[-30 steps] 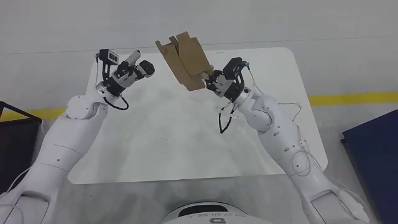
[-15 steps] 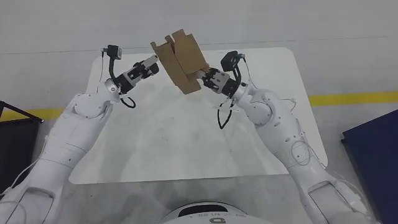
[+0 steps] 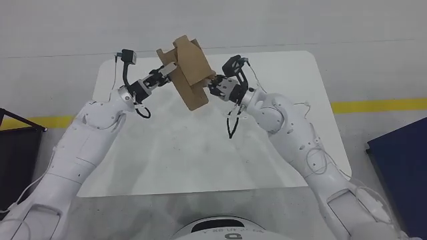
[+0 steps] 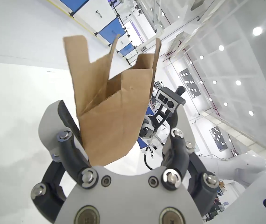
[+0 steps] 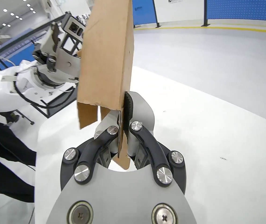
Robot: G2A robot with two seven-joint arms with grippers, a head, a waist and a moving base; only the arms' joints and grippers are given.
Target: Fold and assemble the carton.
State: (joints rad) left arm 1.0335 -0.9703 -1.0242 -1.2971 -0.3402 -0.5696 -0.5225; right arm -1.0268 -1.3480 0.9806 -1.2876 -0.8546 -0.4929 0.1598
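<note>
A brown cardboard carton [image 3: 189, 73], partly unfolded with its flaps splayed, hangs in the air above the far middle of the white table [image 3: 200, 153]. My right gripper [image 3: 213, 88] is shut on one edge flap of the carton [image 5: 107, 47], the cardboard pinched between its pads [image 5: 127, 108]. My left gripper [image 3: 168, 77] is open on the carton's opposite side. In the left wrist view the carton [image 4: 123, 94] sits between the spread fingers [image 4: 62, 120], one folded edge resting against a pad and a corner reaching down to the palm.
The table's far edge [image 3: 213, 55] lies just beyond the carton. A dark stand [image 3: 13, 140] is off the table's left side and a blue panel [image 3: 403, 167] off its right. A yellow floor line [image 3: 380, 105] runs past the table.
The right arm has carried the carton leftward and turned it. The left gripper has swung in from the left and now has its open fingers around the carton's side.
</note>
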